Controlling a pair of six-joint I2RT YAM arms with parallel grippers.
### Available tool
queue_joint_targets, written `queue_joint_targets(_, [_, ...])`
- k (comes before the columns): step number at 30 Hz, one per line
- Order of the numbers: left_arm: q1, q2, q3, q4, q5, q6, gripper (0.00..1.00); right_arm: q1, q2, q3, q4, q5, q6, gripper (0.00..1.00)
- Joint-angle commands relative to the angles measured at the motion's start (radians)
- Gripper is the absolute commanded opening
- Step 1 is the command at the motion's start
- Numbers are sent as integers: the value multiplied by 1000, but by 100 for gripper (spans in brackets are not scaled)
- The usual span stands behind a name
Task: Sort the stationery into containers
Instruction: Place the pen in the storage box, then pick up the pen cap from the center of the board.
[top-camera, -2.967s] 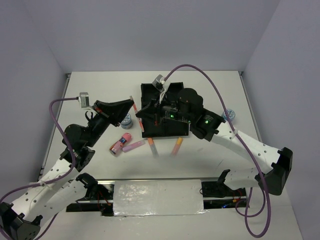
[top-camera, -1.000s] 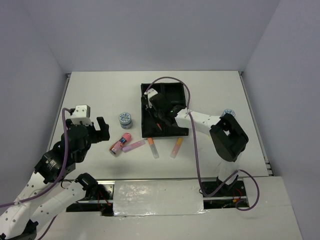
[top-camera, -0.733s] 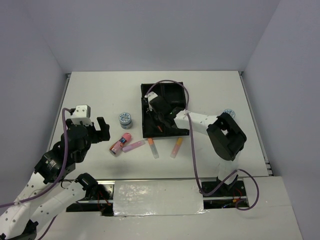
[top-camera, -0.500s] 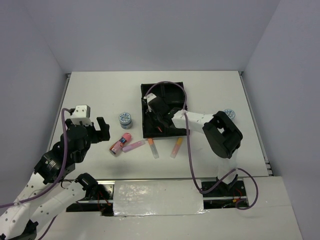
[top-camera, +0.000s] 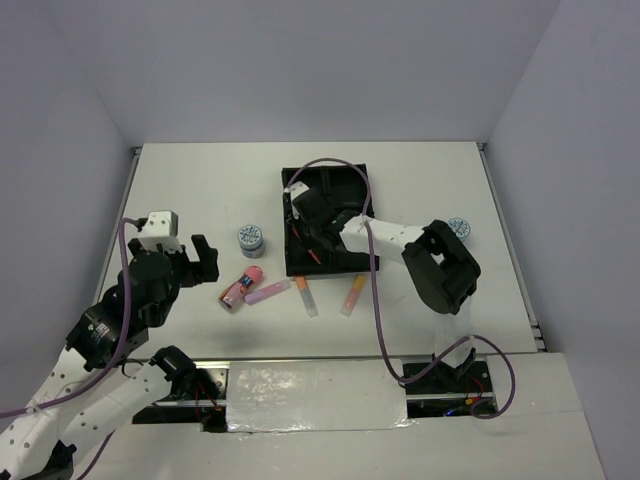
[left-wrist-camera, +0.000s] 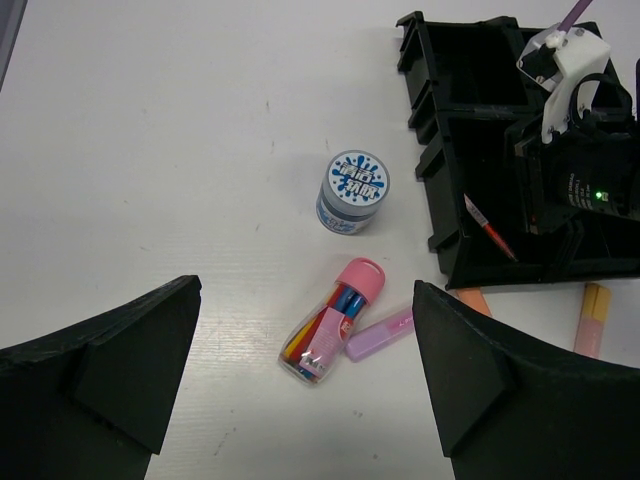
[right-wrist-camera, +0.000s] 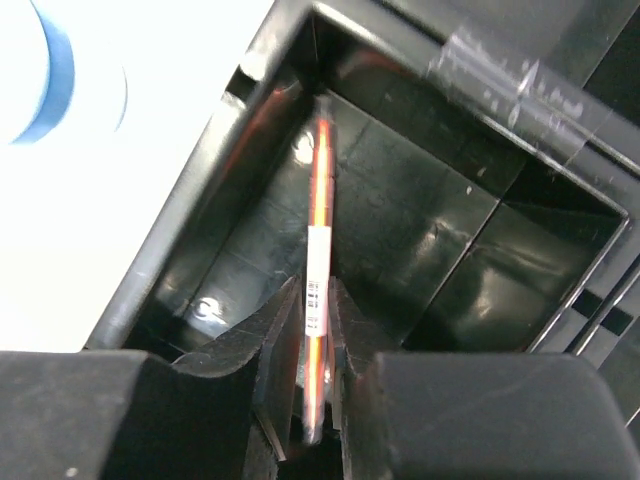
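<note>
Table (top-camera: 190, 190), far-left stretch: bare, free passage.
Left of tray (left-wrist-camera: 432, 200): lidded jar (top-camera: 251, 238), tube (top-camera: 240, 286), purple marker (top-camera: 268, 292), close-set.
Near side of tray: orange marker (top-camera: 305, 295), yellow marker (top-camera: 352, 294), gap between.
Left compartments: right arm (top-camera: 400, 238) overhead, right gripper (right-wrist-camera: 316, 300) releasing pen (right-wrist-camera: 320, 190).
Far-right compartment: open above.
Right edge: second jar (top-camera: 459, 228).

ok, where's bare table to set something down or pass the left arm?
Free: the far strip behind the black four-compartment plastic tray; the far-left stretch beyond the round blue-white jar. Crowded: the tray's near side, where the pink-capped tube, purple marker, orange marker and yellow marker lie.
</note>
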Motion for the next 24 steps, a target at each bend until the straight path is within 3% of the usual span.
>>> queue_joint_targets(1, [-2, -21, 1, 35, -7, 18, 99, -1, 37, 87, -14, 0, 23, 24])
queue_joint_targets(13, [-2, -29, 1, 33, -9, 18, 99, -1, 3, 109, -32, -20, 77, 31])
queue_joint_targets(16, [-2, -27, 1, 32, -15, 15, 99, 1, -107, 82, -35, -39, 92, 41])
queue_joint_targets(17, [-2, -29, 3, 30, -20, 13, 99, 1, -185, 71, -38, -43, 94, 52])
queue_joint_targets(18, [-2, -24, 4, 29, -21, 12, 99, -1, -227, 56, -44, -37, 91, 54])
queue_joint_targets(19, [-2, -23, 4, 27, -23, 12, 99, -8, -265, 51, -57, -33, 89, 74])
queue_joint_targets(24, [-2, -4, 14, 9, -50, -7, 99, -146, -503, -74, -159, -25, 132, 76])
